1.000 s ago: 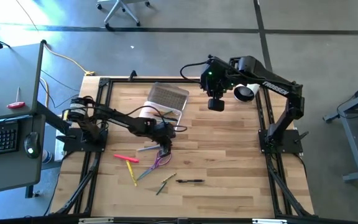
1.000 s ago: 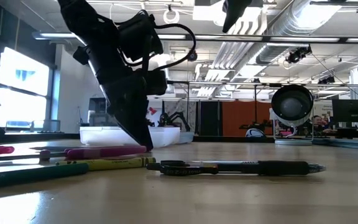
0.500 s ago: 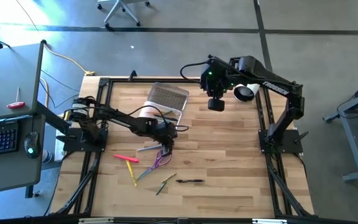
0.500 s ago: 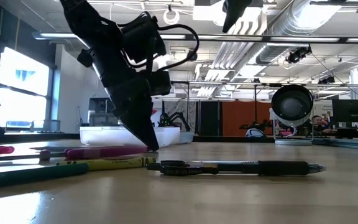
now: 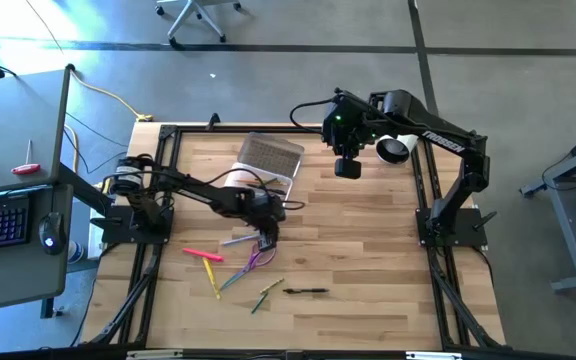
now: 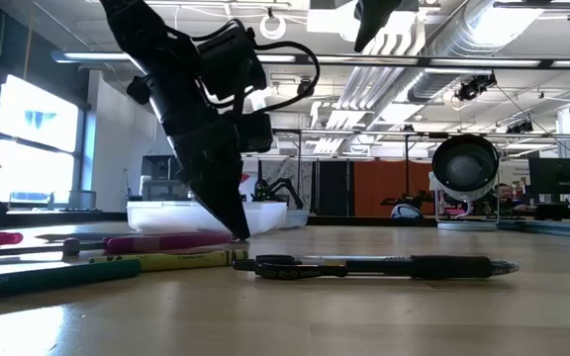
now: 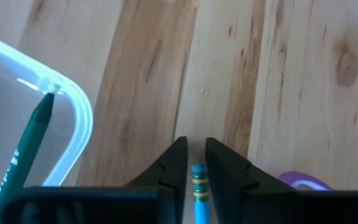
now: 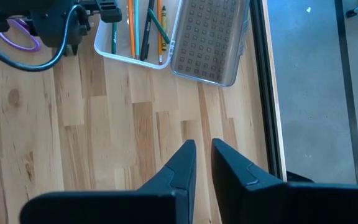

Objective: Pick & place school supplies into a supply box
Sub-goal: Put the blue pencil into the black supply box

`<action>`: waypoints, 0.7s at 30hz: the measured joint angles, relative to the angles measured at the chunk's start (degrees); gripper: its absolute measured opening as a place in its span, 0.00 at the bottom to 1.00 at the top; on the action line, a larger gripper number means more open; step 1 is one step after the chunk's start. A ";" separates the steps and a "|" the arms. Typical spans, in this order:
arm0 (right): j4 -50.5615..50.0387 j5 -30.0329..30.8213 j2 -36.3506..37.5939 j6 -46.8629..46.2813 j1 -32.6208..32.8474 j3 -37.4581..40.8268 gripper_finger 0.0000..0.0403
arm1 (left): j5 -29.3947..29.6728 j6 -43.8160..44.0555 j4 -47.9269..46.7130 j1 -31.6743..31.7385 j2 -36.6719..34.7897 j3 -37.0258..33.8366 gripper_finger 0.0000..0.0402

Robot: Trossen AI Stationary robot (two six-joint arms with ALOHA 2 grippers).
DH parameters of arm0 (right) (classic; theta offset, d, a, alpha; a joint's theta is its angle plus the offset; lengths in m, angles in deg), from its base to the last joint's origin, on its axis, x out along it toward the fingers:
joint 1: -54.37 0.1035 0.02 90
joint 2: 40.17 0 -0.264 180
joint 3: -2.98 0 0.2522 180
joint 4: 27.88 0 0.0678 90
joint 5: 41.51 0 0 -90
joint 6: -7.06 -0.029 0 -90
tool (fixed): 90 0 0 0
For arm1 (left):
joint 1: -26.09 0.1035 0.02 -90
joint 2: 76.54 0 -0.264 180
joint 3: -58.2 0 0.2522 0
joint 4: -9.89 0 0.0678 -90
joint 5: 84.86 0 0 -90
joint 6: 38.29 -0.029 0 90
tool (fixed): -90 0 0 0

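left end effector (image 7: 192,157): fingers open around a blue pencil (image 7: 198,186), tips low at the counter (image 5: 368,260) | change: arm has edged from the loose pens (image 5: 230,268) toward the supply box (image 5: 249,185) just beside it | meaning: pencil not yet secured, grip likely next, then box drop | right end effector (image 8: 202,151): waits high, fingers together.

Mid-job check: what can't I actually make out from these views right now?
- Left gripper: a blue pencil sits between the fingers, but the left wrist view cuts it off at the frame edge, so its full length is unclear.
- Supply box: the left arm covers one end in the right wrist view, so a full count is hidden.
- Supplies on the table: too small in the high view to read any print on them.
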State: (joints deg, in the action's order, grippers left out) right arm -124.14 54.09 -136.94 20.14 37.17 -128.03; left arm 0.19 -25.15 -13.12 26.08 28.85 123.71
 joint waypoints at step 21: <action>-0.21 -0.01 0.00 0.01 -0.01 0.00 0.07 | 0.50 1.67 -51.56 -1.35 0.42 23.51 0.30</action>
State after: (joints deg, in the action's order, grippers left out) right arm -124.35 54.08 -136.94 20.15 37.16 -128.03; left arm 0.69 -23.48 -64.67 24.73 29.26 147.22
